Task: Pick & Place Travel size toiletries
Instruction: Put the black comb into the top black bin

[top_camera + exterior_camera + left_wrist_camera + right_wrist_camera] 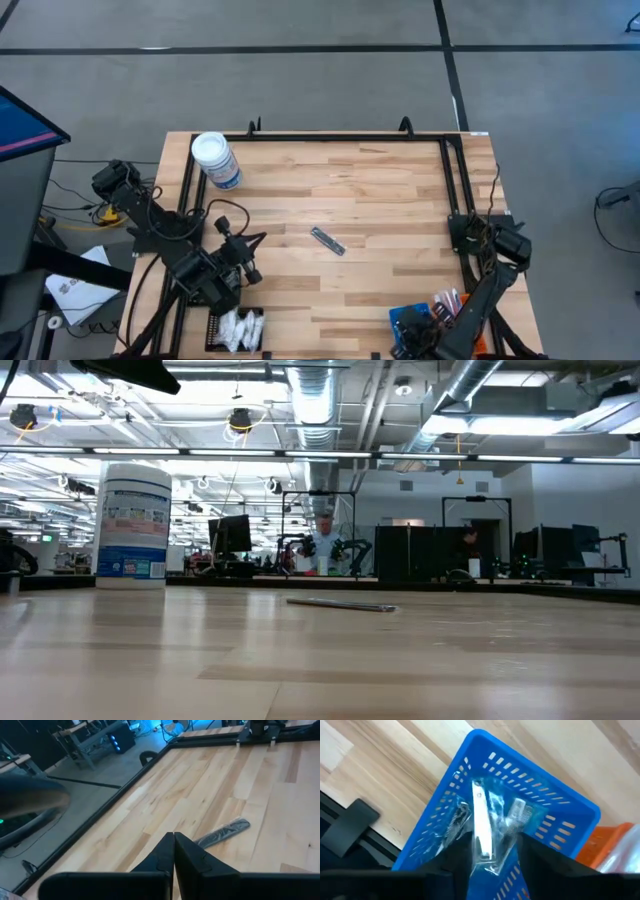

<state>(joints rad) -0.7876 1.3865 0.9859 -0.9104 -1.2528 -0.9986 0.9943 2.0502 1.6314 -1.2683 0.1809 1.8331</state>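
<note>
A slim dark stick (327, 241) lies flat on the middle of the wooden table, also visible as the stick (222, 832) in the left wrist view. My left gripper (252, 244) hovers shut to the stick's left, pointing toward it and touching nothing. At the near right, my right gripper (495, 857) points down into a blue tray (547, 795), its fingers apart. A clear-wrapped white and silvery piece (482, 827) sits between them, over other clear-wrapped pieces in the tray. White sachets (240, 327) lie in a black tray at the near left. My right gripper comes from above with one finger (455, 857) on either side of the clear wrapper's near end (487, 862). Whether the fingers touch the wrapper cannot be told. The wrapped piece is above the tray's floor.
A big white-lidded round jar (215, 160) stands at the far left. An orange tray (612, 837) sits right beside the blue tray, with red-pink wrapped items (450, 298) close by. A black frame (330, 136) runs along the table's far and side edges.
</note>
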